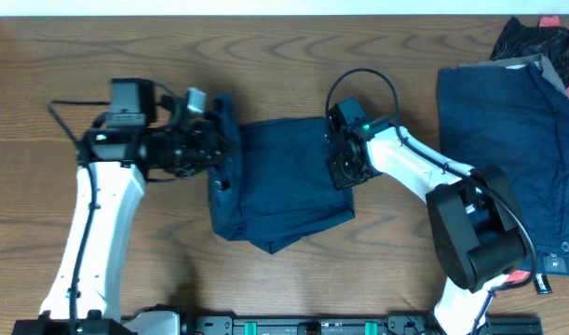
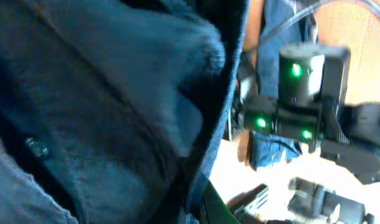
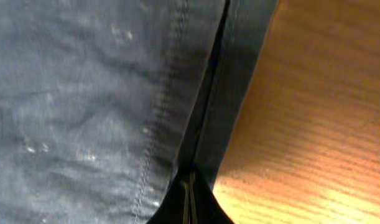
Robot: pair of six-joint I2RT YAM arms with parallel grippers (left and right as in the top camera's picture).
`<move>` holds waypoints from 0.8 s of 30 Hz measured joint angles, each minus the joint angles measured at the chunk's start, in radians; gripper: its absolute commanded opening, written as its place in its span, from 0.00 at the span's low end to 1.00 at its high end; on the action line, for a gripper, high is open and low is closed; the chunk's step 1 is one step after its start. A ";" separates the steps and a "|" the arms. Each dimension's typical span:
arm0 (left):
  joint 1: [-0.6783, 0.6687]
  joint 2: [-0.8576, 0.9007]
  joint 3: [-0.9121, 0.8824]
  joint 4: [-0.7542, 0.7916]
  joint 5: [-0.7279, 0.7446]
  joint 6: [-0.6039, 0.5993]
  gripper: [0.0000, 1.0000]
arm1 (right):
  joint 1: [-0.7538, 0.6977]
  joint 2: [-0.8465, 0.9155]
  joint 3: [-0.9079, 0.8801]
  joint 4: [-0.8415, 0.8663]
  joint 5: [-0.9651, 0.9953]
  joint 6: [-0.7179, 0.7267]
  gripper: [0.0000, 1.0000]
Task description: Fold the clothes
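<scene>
A dark navy garment (image 1: 284,181), partly folded, lies in the middle of the table. My left gripper (image 1: 217,149) is at its left edge, shut on the fabric, and holds that edge bunched and raised. In the left wrist view the navy cloth (image 2: 102,93) fills most of the frame and shows a small button (image 2: 35,146), and the jaws show at the bottom edge. My right gripper (image 1: 342,160) is at the garment's right edge. In the right wrist view its fingers (image 3: 188,190) are shut on the stitched hem (image 3: 208,93). A second navy garment (image 1: 508,158) lies flat at the far right.
A pile of dark clothing with red bits (image 1: 545,37) sits at the back right corner. Bare wooden table (image 1: 265,56) runs behind the garment and at the front (image 1: 359,270). The right arm with green lights (image 2: 295,106) shows in the left wrist view.
</scene>
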 measured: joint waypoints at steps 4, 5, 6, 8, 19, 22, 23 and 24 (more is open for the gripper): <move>-0.109 0.000 0.000 0.043 -0.027 -0.016 0.06 | 0.000 -0.027 -0.047 0.058 0.000 0.001 0.01; -0.132 0.000 0.000 0.050 -0.045 -0.027 0.06 | 0.000 -0.031 -0.052 0.062 0.000 0.002 0.01; -0.159 0.000 0.000 0.055 -0.068 -0.047 0.06 | 0.000 -0.032 -0.055 0.065 0.000 0.003 0.01; -0.216 0.002 0.000 0.075 -0.118 -0.085 0.06 | 0.000 -0.032 -0.056 0.066 0.000 0.003 0.01; -0.452 0.074 0.000 0.143 -0.304 -0.219 0.06 | 0.000 -0.033 -0.056 0.066 0.000 0.010 0.01; -0.480 0.099 0.000 0.165 -0.326 -0.240 0.09 | 0.000 -0.033 -0.056 0.065 0.000 0.011 0.01; -0.488 0.108 0.000 0.174 -0.330 -0.246 0.13 | 0.000 -0.033 -0.056 0.064 0.000 0.014 0.01; -0.493 0.113 0.000 0.180 -0.330 -0.252 0.17 | 0.000 -0.033 -0.056 0.064 0.000 0.015 0.01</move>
